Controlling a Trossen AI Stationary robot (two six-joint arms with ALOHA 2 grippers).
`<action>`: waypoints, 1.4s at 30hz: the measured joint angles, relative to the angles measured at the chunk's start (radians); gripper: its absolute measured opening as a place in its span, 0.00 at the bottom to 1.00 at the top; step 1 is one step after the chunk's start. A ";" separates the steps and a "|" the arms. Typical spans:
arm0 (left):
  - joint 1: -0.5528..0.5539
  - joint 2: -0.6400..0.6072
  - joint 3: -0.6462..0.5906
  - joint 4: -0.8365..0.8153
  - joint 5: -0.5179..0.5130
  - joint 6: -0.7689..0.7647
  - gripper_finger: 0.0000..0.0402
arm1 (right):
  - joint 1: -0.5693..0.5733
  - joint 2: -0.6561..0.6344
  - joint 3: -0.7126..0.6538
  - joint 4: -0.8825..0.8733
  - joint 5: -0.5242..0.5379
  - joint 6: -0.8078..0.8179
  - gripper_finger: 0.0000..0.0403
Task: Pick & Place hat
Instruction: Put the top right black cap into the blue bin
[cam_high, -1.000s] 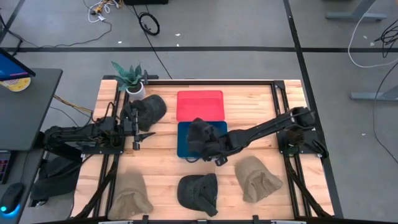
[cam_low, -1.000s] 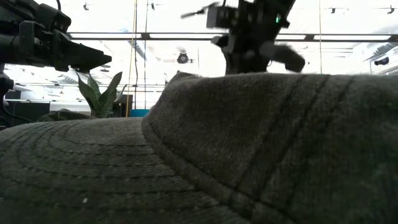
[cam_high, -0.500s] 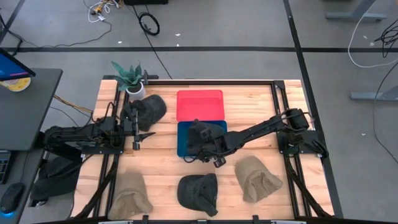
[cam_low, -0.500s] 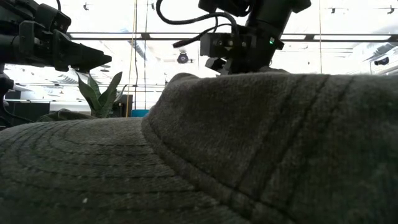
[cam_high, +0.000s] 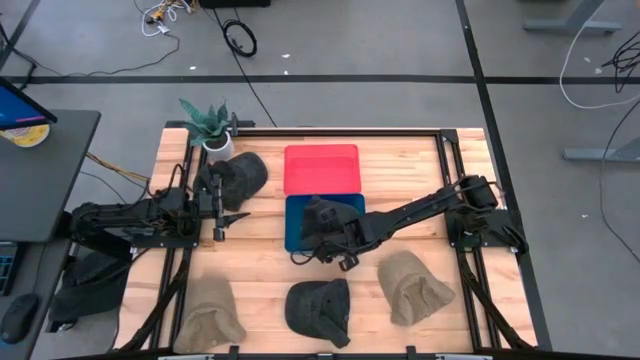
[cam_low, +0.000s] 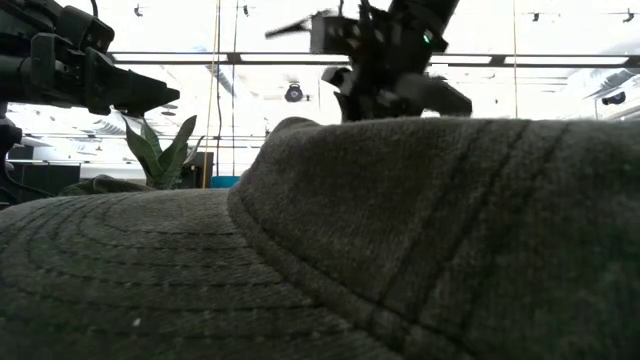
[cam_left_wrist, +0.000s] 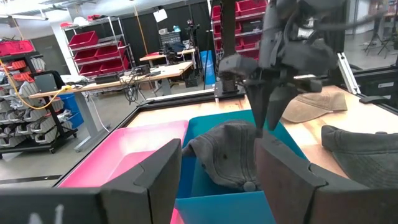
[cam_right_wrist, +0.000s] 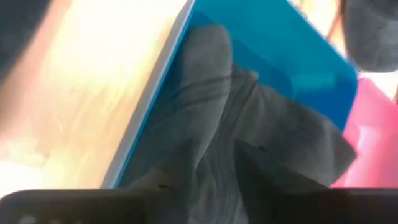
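Observation:
A dark grey hat (cam_high: 322, 222) lies crumpled in the blue tray (cam_high: 353, 205), which stands at the table's middle just near of a red tray (cam_high: 322, 168). The left wrist view shows the hat (cam_left_wrist: 227, 152) resting on the tray's floor (cam_left_wrist: 205, 124). My right gripper (cam_high: 340, 257) hangs over the tray's near edge, pointing down close above the hat (cam_right_wrist: 249, 137). I cannot see if it touches the hat. My left gripper (cam_high: 222, 222) waits open at the table's left, level, facing the trays.
Another dark hat (cam_high: 240, 172) lies at the far left beside a potted plant (cam_high: 208, 125). Along the near edge lie a tan hat (cam_high: 210, 310), a dark hat (cam_high: 318, 305) that fills the low view (cam_low: 400, 250), and a tan hat (cam_high: 412, 287).
My right gripper has shifted a little toward the table's left and near edge above the blue tray and has turned about. The dark hat stays in the tray.

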 joint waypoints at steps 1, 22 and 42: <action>0.000 0.000 0.000 0.000 0.000 0.000 0.51 | 0.001 0.000 0.013 -0.006 0.002 0.007 0.32; 0.000 0.000 0.000 0.000 0.000 0.000 0.51 | -0.218 -0.003 0.023 -0.003 0.040 0.327 0.34; 0.000 0.000 0.000 0.001 0.000 0.000 0.51 | -0.177 0.014 -0.110 0.084 -0.064 0.264 0.19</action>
